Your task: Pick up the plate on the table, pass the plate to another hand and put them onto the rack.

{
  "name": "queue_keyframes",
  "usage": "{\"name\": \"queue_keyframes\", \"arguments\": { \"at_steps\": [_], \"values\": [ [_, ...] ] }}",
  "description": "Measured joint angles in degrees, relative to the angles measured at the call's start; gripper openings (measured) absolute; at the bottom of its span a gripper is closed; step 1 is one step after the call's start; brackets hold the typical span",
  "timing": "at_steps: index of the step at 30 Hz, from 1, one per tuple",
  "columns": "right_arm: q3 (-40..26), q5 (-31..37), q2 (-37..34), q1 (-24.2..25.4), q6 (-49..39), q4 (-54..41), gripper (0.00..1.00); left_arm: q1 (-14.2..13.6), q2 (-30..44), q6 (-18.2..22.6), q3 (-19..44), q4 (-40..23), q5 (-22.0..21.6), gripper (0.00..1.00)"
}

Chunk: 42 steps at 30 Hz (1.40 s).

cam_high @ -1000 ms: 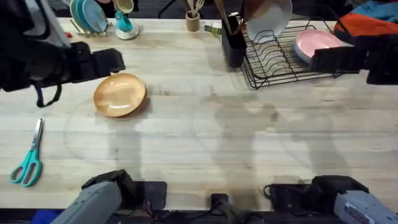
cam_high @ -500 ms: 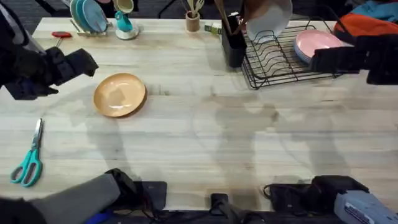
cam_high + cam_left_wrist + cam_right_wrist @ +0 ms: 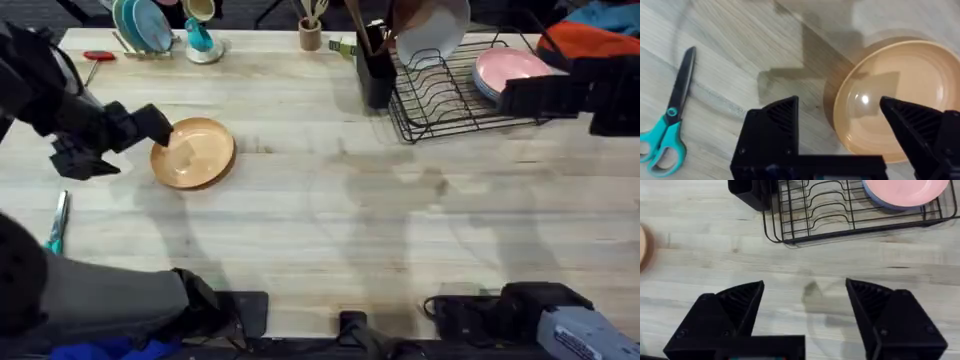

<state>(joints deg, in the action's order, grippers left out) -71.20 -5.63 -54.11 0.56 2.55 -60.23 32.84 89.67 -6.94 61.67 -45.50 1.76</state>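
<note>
The plate (image 3: 193,152) lay flat at the tabletop's (image 3: 330,230) left centre. The left pincer (image 3: 840,130), wide open and empty, straddled its left rim; the right pincer (image 3: 805,305) was likewise open and empty.

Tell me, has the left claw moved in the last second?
Yes. The left gripper has dropped from beyond the plate down to its left rim, jaws open.

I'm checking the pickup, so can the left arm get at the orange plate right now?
Probably yes. The left gripper is open at the plate's left edge, one finger over the rim, the other over bare table. The scissors lie well aside.
</note>
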Motion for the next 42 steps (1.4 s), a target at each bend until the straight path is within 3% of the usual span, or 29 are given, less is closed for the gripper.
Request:
{"name": "queue_keyframes", "arguments": {
  "at_steps": [10,25,31,42],
  "values": [
    [0.00,0.00,0.00,0.00,0.00,-0.02,0.992,0.00,7.77,0.00,0.00,0.31,0.19,0.993],
    [0.00,0.00,0.00,0.00,-0.01,-0.04,0.992,0.00,8.96,-0.15,1.22,0.25,0.37,0.993],
    [0.00,0.00,0.00,0.00,0.00,-0.04,0.992,0.00,8.96,-0.61,1.27,0.40,0.79,0.805],
    [0.00,0.00,0.00,0.00,0.00,-0.04,0.992,0.01,8.96,-2.12,1.38,0.65,1.75,0.354]
  ]
}}
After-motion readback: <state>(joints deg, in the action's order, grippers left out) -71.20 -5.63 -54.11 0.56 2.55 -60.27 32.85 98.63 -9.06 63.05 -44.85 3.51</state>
